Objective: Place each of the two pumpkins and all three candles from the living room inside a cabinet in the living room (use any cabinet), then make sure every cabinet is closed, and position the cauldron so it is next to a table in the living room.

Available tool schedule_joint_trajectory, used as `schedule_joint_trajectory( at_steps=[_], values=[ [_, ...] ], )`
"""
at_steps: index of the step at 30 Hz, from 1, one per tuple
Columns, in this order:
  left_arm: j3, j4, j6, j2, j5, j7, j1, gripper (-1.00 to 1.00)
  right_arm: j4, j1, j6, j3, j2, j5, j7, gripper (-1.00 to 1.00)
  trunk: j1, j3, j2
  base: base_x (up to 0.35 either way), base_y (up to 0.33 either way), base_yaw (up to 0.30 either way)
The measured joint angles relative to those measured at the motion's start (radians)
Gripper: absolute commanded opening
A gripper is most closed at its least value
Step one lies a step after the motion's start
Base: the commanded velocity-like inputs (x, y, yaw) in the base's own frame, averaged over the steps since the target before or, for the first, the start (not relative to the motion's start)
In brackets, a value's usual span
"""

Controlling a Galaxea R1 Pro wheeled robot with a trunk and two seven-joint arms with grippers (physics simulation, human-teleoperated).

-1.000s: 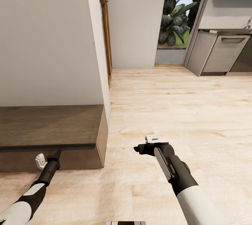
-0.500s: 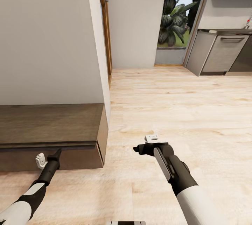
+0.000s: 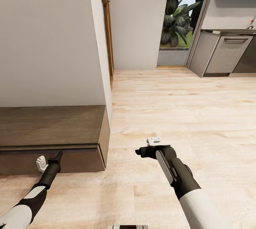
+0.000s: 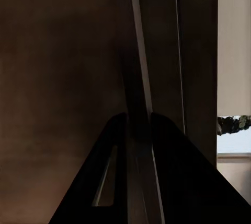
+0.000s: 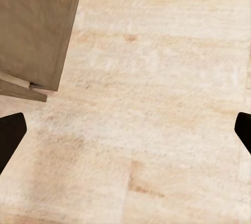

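The left gripper [image 3: 57, 156], fingers nearly together, noses the cabinet [image 3: 53, 127] door's top edge just ahead, a stiff, handle-less panel likely needing an edge hold; the right gripper [image 3: 139, 151] hangs wide.

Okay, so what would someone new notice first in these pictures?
The long dark brown cabinet against the white wall at lower left, with the left hand at its front edge. The right hand hovers open over bare pale wood floor, and a doorway with green plants stands beyond.
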Motion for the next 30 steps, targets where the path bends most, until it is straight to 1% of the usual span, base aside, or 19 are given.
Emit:
schedule_joint_trajectory(
  at_steps=[30],
  values=[
    [0.000,0.000,0.000,0.000,0.000,0.000,0.000,-1.00,0.000,0.000,0.000,0.002,0.000,0.000,0.001,1.00,0.000,0.000,0.000,-0.013,0.000,0.000]
  ],
)
